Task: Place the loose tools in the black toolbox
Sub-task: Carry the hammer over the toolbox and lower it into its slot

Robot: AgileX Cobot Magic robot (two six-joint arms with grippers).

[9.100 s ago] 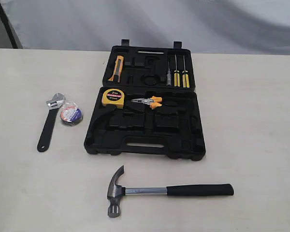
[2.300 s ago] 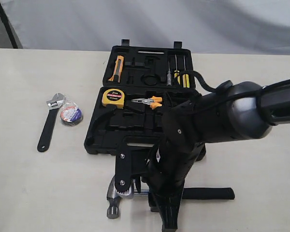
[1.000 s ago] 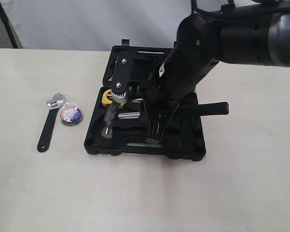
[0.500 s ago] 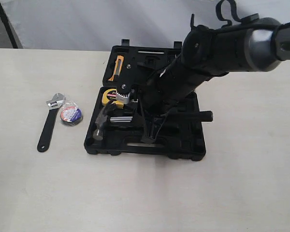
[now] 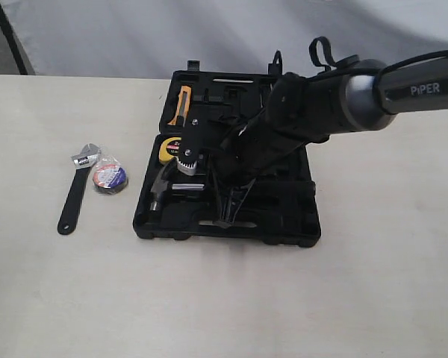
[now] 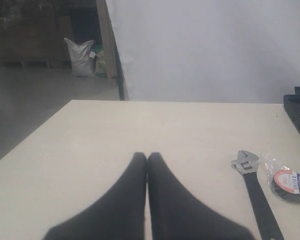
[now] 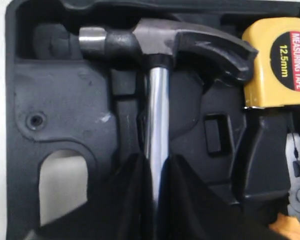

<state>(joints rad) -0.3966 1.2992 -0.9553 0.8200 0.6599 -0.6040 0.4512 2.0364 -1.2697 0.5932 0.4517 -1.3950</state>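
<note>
Right gripper [image 7: 156, 165] clamped on claw hammer [image 7: 156, 95] shaft; head at left end of black toolbox [image 7: 55, 100] near half, beside tape measure [image 7: 277, 60] — we should seat it level in its recess before releasing. Left gripper [image 6: 147, 158] closed, empty.

a pale cream bench [image 5: 373, 298] fills the lower part of the exterior view, matt and evenly lit, with only soft shadows. along its far edge hangs a white sheet backdrop [image 5: 119, 37], faintly creased. a thin dark post [image 6: 118, 65] stands at the backdrop's side edge. beyond it, the left wrist view shows a grey floor [image 6: 35, 95] and a pale filled sack [image 6: 81, 57] standing before a dim brownish back area, too dark to make out.
</note>
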